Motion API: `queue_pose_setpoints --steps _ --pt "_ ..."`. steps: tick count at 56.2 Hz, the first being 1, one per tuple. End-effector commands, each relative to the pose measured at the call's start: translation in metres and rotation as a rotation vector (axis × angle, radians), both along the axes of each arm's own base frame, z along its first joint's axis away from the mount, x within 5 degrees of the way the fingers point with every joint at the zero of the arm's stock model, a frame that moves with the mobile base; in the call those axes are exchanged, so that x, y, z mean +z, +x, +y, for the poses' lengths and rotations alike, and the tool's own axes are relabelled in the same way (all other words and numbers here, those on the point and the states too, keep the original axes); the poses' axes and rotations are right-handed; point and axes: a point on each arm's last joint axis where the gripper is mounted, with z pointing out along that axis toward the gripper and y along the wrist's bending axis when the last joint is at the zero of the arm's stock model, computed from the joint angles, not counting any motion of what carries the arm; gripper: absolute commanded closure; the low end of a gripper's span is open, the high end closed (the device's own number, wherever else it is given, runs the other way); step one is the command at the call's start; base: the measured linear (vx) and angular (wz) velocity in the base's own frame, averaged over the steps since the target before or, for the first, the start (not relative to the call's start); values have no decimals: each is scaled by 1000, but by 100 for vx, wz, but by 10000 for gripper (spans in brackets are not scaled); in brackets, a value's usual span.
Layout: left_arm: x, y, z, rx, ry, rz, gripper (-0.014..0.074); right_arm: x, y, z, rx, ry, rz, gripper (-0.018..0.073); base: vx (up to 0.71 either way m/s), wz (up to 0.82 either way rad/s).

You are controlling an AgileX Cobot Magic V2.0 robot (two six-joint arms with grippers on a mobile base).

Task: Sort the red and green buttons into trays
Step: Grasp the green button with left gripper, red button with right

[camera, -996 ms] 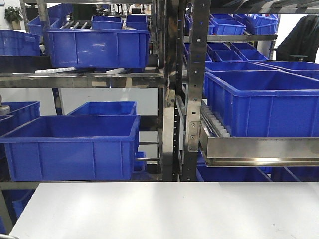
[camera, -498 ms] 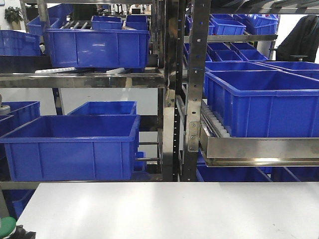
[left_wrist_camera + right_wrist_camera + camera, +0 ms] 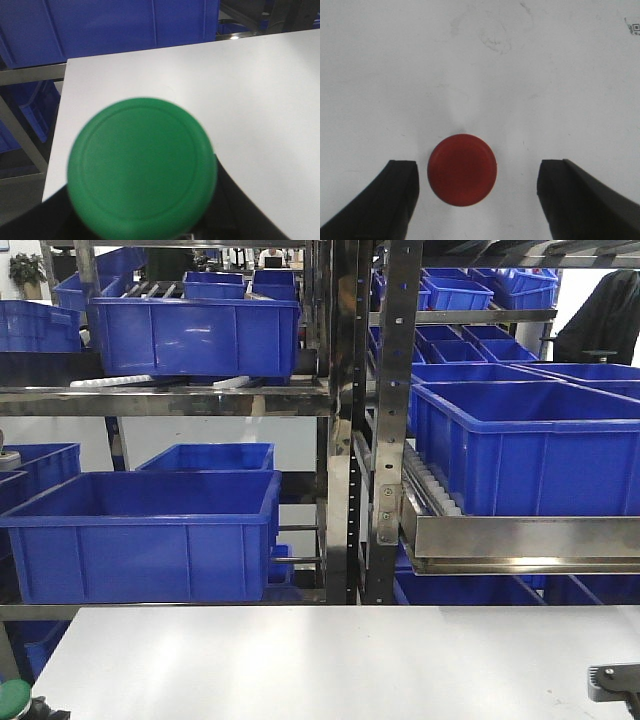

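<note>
Red domed cap of one button (image 3: 462, 170) is lying on the white counter (image 3: 485, 60) directly beneath the right claw (image 3: 477, 165), whose two dark fingers (image 3: 395, 200) are standing well apart, one to either side of it; the cap is sitting nearer one finger than the other, touching neither. The green button (image 3: 142, 167) is filling the left wrist view just ahead of the left claw (image 3: 40, 708) and is hanging over the counter's near corner rather than resting on it, so that claw is judged to be clamped on the button's dark body, though the cap is hiding the fingertips. The step in hand is judged to be the pick-up: green taken, red being approached. Neither tray is showing in any view, so nothing can yet be counted as sorted. The right arm is pointing straight down at the counter; the left is being held low beside the counter's edge. Next, the right claw is needing to centre on the red cap, descend and close, while the left is needing to carry its button to the green tray.
</note>
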Motion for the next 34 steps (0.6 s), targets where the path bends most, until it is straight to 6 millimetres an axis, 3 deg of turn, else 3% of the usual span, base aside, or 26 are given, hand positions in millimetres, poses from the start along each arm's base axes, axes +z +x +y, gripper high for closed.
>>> queue_pose_setpoints --steps 1,34 --pt "18 5 -2 5 -26 -122 596 8 14 0 25 2 -78 5 0 0" --pt "18 5 -2 5 -25 -120 596 -47 31 4 35 44 41 6 0 0"
